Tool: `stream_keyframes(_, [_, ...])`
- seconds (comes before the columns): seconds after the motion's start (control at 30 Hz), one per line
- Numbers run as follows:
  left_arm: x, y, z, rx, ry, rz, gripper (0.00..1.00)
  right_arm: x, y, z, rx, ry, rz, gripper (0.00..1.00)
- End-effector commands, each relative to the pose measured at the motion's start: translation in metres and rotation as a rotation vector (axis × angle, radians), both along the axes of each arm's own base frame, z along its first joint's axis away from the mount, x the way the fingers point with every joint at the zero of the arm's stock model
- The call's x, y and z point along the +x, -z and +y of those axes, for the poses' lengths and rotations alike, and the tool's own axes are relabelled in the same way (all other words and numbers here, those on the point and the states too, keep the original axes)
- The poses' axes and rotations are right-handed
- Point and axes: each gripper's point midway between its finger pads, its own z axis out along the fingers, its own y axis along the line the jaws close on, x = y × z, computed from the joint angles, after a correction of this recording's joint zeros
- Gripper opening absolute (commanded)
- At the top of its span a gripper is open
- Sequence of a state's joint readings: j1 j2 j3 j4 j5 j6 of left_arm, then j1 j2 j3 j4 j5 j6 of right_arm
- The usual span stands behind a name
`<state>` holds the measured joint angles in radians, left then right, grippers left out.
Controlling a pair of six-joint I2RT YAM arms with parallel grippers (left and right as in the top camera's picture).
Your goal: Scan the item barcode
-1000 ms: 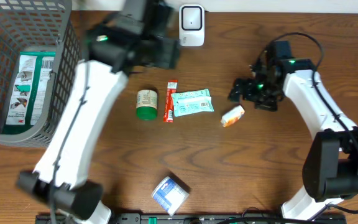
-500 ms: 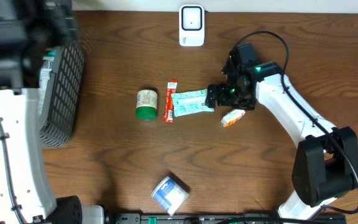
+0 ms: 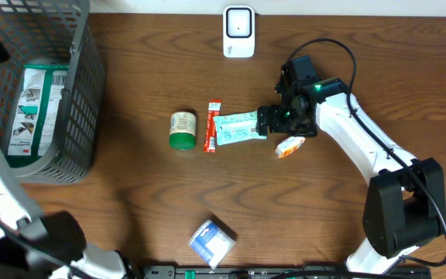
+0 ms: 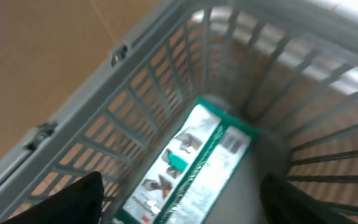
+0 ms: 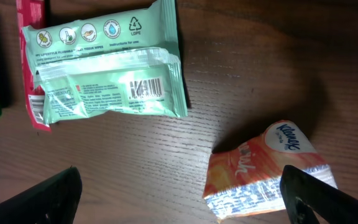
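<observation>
One green-and-white package (image 3: pixel 31 108) lies in the grey basket (image 3: pixel 80 116) at the upper left of the overhead frame. It is judged still to be dealt with. The left hand (image 4: pixel 185 205) is seen above it in the left wrist view, with its fingers spread wide and nothing held.

Five items are left on the table (image 3: pixel 130 201):
- a green-lidded jar (image 3: pixel 182 129)
- a red stick sachet (image 3: pixel 212 126)
- a mint-green wipes pack (image 3: pixel 239 127)
- an orange tissue pack (image 3: pixel 289 146)
- a blue-and-white packet (image 3: pixel 212 242) near the bottom edge

The white scanner (image 3: pixel 238 31) stands at the top centre, well apart from all of them, so most of the task is judged to be left.

The package in the basket is taken to be the next item. The wipes pack lies flat at the centre of the overhead frame, just beside the sachet and near the tissue pack. The right hand (image 5: pixel 185 199) is held over its right end, fully spread and empty. No grasp has been made yet.

In the right wrist view the barcode (image 5: pixel 146 87) faces upward on the wipes pack. A row of round icons and a recycling triangle are printed above it. A line including "TISSUE WIPES" can be partly read; the finer print cannot. "Kleenex" is read on the orange pack (image 5: pixel 272 168). The print on the package in the basket is too small to be read.
</observation>
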<state>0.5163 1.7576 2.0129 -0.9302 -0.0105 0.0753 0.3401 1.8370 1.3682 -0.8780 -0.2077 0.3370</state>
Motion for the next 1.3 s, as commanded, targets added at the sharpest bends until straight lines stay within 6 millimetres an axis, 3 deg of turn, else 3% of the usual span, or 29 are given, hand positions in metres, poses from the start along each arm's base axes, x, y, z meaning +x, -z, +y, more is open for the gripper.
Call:
stream_keyframes(0.0, [0.009,0.025,0.012,0.041,0.062,0.097,0.83,0.002,-0.007,0.002,-0.002,0.008,-0.022,0.99])
stream_keyframes(0.47, [0.038,0.166,0.029,-0.037,0.202,0.401,0.85,0.002,-0.007,0.002,-0.001,0.008,-0.021,0.99])
stream_keyframes(0.9, [0.035,0.296,0.027,-0.184,0.228,0.608,0.85,0.002,-0.008,0.002,-0.001,0.008,-0.022,0.99])
stream_keyframes(1.07, [0.030,0.321,0.023,-0.220,0.234,0.649,0.86,0.002,-0.007,0.002,-0.001,0.008,-0.021,0.99])
stream_keyframes(1.27, [0.033,0.317,0.018,-0.242,0.249,0.627,0.82,0.002,-0.007,0.002,-0.002,0.008,-0.022,0.99])
